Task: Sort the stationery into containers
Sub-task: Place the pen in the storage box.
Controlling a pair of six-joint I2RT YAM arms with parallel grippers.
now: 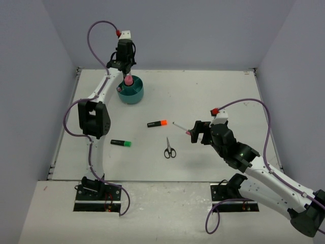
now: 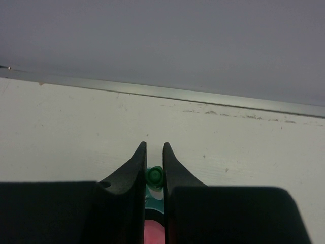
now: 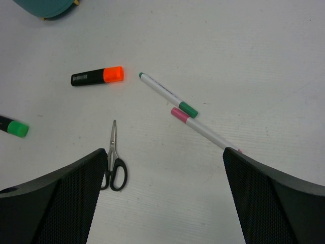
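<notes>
The round teal organiser stands at the back left, with a pink tube upright in it. My left gripper hangs over it, its fingers pinched on a green-capped marker; pink shows below. My right gripper is open and empty above the table. In its wrist view a pink-capped white pen runs under its right finger, with a green-capped white pen beside it. Black-handled scissors lie by its left finger.
An orange-capped black highlighter and a green-capped one lie mid-table, left of the scissors. The organiser's edge shows at the top left of the right wrist view. Grey walls close the table's back and sides.
</notes>
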